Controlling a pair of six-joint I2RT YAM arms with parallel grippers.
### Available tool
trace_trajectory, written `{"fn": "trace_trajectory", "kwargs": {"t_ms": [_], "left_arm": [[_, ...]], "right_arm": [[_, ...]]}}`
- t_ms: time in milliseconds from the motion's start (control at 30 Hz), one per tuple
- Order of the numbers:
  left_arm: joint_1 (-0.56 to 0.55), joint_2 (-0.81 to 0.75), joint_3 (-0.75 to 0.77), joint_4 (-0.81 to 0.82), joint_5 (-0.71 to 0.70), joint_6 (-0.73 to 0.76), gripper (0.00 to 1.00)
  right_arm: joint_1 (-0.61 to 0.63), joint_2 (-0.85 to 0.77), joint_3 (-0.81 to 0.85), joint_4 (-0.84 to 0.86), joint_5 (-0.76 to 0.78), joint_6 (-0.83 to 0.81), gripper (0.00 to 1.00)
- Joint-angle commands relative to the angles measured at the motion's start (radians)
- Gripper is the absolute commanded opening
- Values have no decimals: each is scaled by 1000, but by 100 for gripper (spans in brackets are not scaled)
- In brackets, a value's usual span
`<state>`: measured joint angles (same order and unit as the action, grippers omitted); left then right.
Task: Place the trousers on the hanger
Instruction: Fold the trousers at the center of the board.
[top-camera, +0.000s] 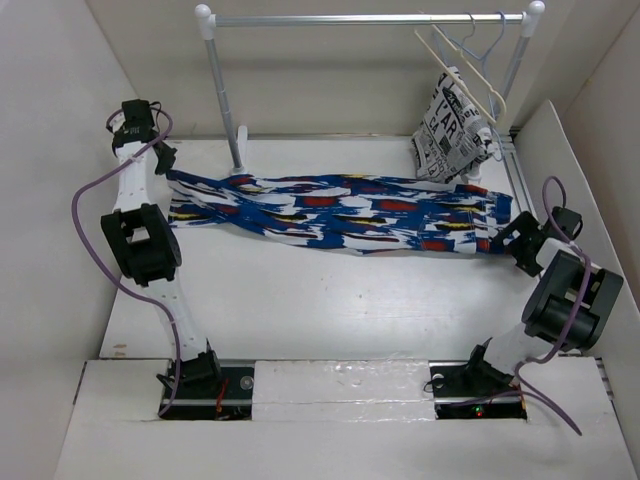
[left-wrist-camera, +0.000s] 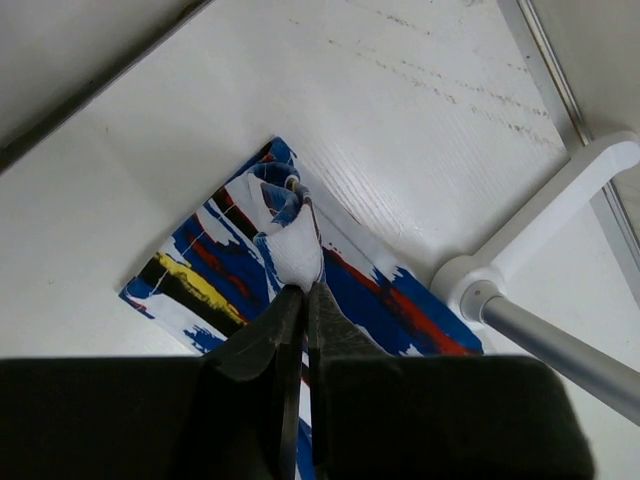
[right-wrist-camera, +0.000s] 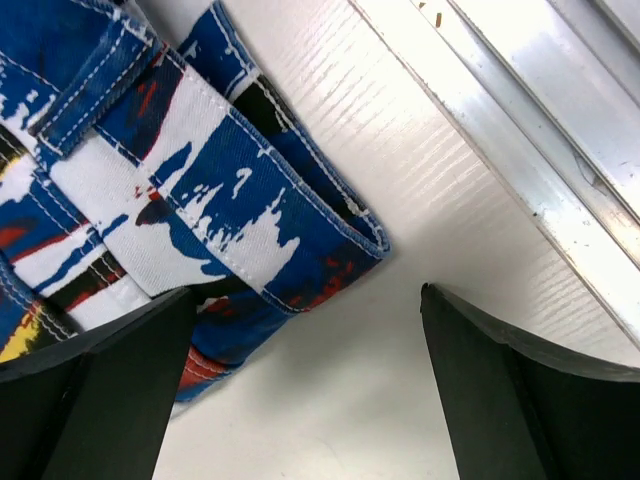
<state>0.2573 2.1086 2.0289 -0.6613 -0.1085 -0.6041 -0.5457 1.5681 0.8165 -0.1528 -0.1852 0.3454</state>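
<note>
Left gripper (left-wrist-camera: 303, 290) was clamped tight on a bunched fold at the cuff end of the trousers (top-camera: 340, 213), which lay stretched lengthwise across the table (top-camera: 300, 300), left to right, between both arms. Right gripper (right-wrist-camera: 305, 295) gaped wide, with the waistband corner just beside one finger, ungrasped. Up on the rail (top-camera: 360, 18), far right, hung the hanger (top-camera: 458, 70), and the right arm looked nearer to it.

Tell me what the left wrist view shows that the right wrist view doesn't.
Only the left wrist: the left fingers shut on a pinched fold of the trousers, with a foot and post of the clothes rack beside them. Only the right wrist: the right fingers open and gripping nothing, the corner of a thick stitched band of the cloth just ahead of the gap. Both: the printed trousers lying on the white table.
</note>
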Motion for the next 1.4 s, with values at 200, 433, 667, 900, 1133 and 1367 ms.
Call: {"fn": "trace_trajectory", "kwargs": {"t_ms": [200, 433, 667, 900, 1133, 1367], "left_arm": [[7, -50, -7, 52, -3, 3, 0], [7, -62, -25, 49, -55, 6, 0], [16, -73, -73, 23, -123, 4, 0], [16, -67, -65, 23, -94, -13, 0], [-19, -111, -88, 60, -89, -29, 0], [-20, -193, -225, 205, -14, -80, 0]], "right_arm": [[-7, 85, 25, 121, -72, 46, 80], [-49, -1, 8, -10, -42, 6, 0], [-163, -229, -187, -138, -57, -88, 0], [-183, -257, -58, -221, -79, -183, 85], [-139, -177, 138, -73, -267, -141, 34], [-99, 73, 338, -201, -283, -270, 43]]}}
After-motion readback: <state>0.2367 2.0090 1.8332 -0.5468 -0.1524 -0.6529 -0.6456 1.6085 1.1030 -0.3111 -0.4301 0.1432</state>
